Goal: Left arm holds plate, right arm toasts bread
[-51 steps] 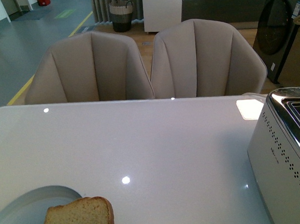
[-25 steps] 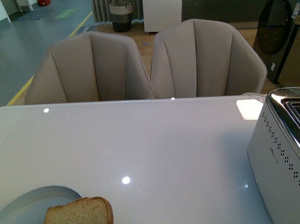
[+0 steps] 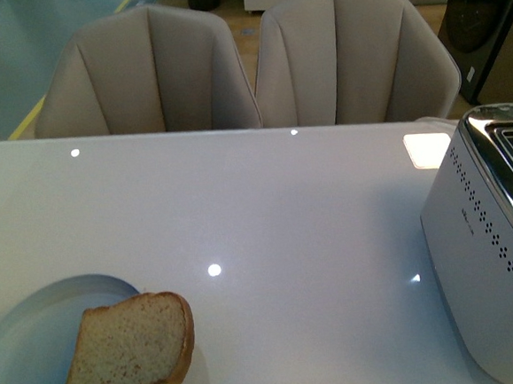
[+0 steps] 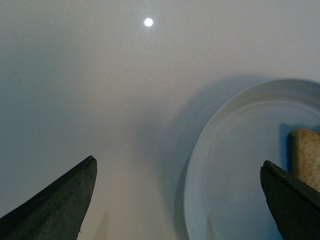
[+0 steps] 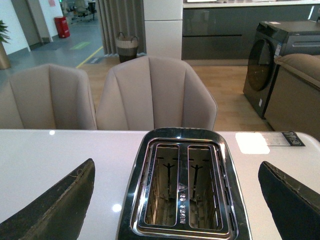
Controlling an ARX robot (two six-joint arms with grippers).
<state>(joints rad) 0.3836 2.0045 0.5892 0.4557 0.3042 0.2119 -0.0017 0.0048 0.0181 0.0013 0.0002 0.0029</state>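
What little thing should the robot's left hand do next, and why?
Probably lower the left gripper onto the rim of the plate and close. Its jaws stand wide open, holding nothing, with the rim lying between them. The bread lies on the plate, which nothing steadies yet.

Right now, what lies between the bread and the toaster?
Nothing: the front view shows only bare white table with light glints between the bread and the toaster.

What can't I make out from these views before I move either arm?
Front view: plate cut off by the bottom-left edge; toaster by the right edge; neither arm in frame.
Left wrist view: bread mostly hidden by the frame edge and the pincer on the right.
Right wrist view: toaster's near end cut off.
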